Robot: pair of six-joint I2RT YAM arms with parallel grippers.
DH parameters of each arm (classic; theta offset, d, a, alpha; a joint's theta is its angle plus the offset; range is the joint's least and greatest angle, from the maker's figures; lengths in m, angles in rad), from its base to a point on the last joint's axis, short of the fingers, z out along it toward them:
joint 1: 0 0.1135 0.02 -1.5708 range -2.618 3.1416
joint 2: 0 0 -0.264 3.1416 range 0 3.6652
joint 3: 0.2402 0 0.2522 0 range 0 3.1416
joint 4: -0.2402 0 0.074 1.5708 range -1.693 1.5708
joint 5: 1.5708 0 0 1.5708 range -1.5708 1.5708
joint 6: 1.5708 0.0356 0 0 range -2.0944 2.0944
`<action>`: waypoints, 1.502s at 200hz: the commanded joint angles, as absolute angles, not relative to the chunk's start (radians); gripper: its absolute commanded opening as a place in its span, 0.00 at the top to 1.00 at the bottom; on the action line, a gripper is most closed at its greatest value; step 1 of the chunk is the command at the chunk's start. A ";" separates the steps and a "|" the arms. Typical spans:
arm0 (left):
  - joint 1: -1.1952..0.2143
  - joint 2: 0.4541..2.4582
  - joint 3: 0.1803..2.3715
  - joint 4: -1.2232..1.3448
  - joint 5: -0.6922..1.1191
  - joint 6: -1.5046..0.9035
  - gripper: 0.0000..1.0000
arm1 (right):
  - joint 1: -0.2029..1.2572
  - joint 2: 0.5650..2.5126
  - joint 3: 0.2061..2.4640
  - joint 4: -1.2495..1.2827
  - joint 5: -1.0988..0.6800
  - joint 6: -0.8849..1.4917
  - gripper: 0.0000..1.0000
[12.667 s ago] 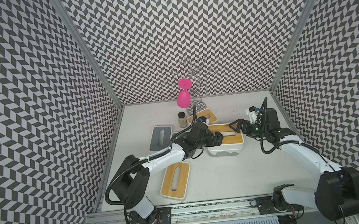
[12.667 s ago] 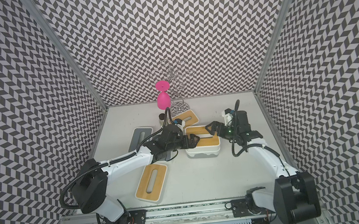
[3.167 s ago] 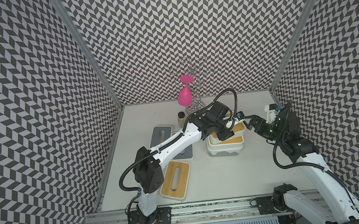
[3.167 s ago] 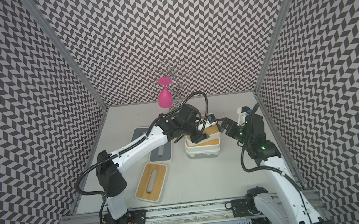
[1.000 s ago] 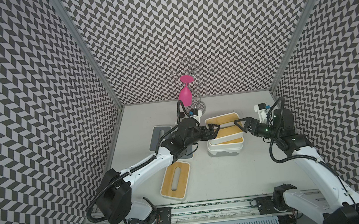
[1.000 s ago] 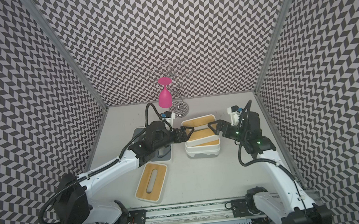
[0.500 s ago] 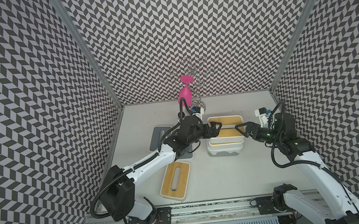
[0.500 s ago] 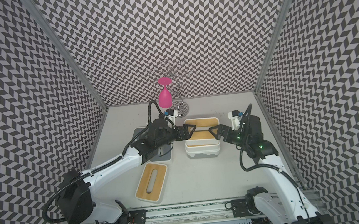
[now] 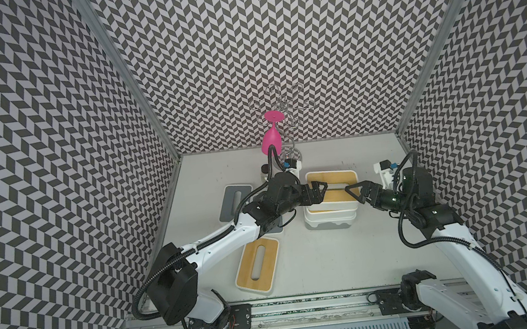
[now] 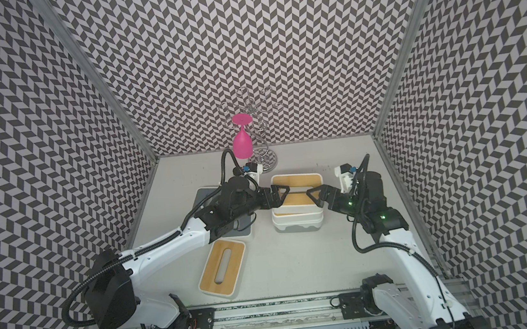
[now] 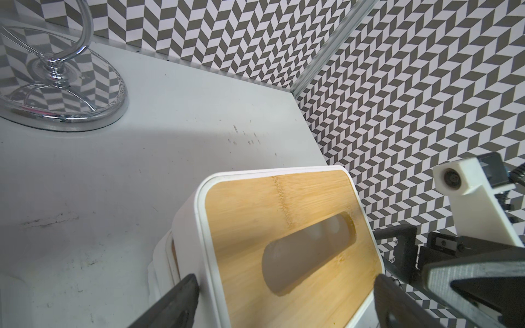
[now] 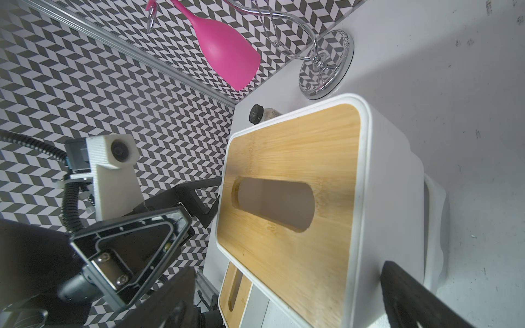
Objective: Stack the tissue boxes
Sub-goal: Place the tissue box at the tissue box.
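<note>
A stack of tissue boxes [image 9: 331, 223] stands mid-table. Its top box, white with a bamboo lid [image 9: 330, 181] [image 11: 255, 204] [image 12: 298, 147], lies level on a second bamboo-lidded box. My left gripper [image 9: 320, 192] [image 11: 285, 278] spans the top box's left end. One finger [image 11: 176, 301] touches the white wall and the other sits close against the opposite rim. My right gripper [image 9: 353, 192] [image 12: 288, 267] straddles the right end, open, with a gap beside one finger [image 12: 176, 298]. Another bamboo-lidded box [image 9: 258, 267] lies alone near the front. A grey-lidded box [image 9: 236, 200] lies at the left.
A pink goblet [image 9: 269, 139] hangs from a chrome rack [image 9: 283, 110] at the back, with the rack's round base [image 11: 56, 108] just behind the stack. A small dark-capped jar [image 12: 257, 113] stands behind my left arm. Patterned walls close in on three sides.
A second ago the top box lay askew between both grippers on the stack. It now lies straighter on the stack, and both grippers are still at its ends.
</note>
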State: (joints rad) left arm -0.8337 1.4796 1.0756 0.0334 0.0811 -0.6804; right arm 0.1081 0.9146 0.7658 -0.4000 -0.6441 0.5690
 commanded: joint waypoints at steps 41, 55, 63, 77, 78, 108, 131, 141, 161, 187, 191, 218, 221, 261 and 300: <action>-0.892 1.417 1.043 0.043 0.045 -0.731 0.04 | 0.123 0.907 0.767 -0.357 -0.686 0.580 0.01; -0.893 1.413 1.037 0.040 0.043 -0.741 0.04 | 0.122 0.909 0.768 -0.353 -0.687 0.580 0.01; -0.894 1.413 1.031 0.047 0.048 -0.746 0.03 | 0.122 0.910 0.769 -0.354 -0.689 0.581 0.01; -0.894 1.416 1.029 0.045 0.061 -0.753 0.03 | 0.124 0.910 0.772 -0.355 -0.690 0.579 0.01; -0.894 1.416 1.028 0.045 0.062 -0.753 0.04 | 0.124 0.910 0.772 -0.356 -0.689 0.579 0.01; -0.915 1.391 1.006 0.051 0.041 -0.764 0.03 | 0.124 0.908 0.775 -0.357 -0.686 0.576 0.01; -0.923 1.392 1.002 0.044 0.042 -0.770 0.03 | 0.126 0.910 0.775 -0.353 -0.690 0.580 0.01; -0.926 1.391 0.996 0.044 0.040 -0.774 0.03 | 0.125 0.911 0.775 -0.352 -0.693 0.578 0.01; -0.928 1.381 0.983 0.050 0.034 -0.782 0.03 | 0.127 0.907 0.775 -0.356 -0.689 0.577 0.01; -0.933 1.374 0.966 0.070 0.051 -0.794 0.04 | 0.130 0.908 0.772 -0.348 -0.699 0.581 0.01; -0.935 1.374 0.966 0.069 0.050 -0.796 0.03 | 0.130 0.909 0.773 -0.348 -0.699 0.579 0.01; -0.952 1.363 0.950 0.070 0.025 -0.803 0.03 | 0.132 0.909 0.773 -0.348 -0.695 0.577 0.01; -0.953 1.362 0.948 0.073 0.024 -0.805 0.03 | 0.131 0.908 0.772 -0.346 -0.696 0.576 0.01; -0.962 1.356 0.935 0.080 0.025 -0.813 0.03 | 0.134 0.911 0.773 -0.345 -0.693 0.576 0.01; -0.962 1.346 0.933 0.057 -0.005 -0.811 0.03 | 0.137 0.908 0.779 -0.351 -0.680 0.573 0.01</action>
State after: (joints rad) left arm -0.9424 1.3785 0.9390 0.0284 -0.0132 -0.7914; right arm 0.1135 0.9150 0.7658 -0.3977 -0.6411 0.5720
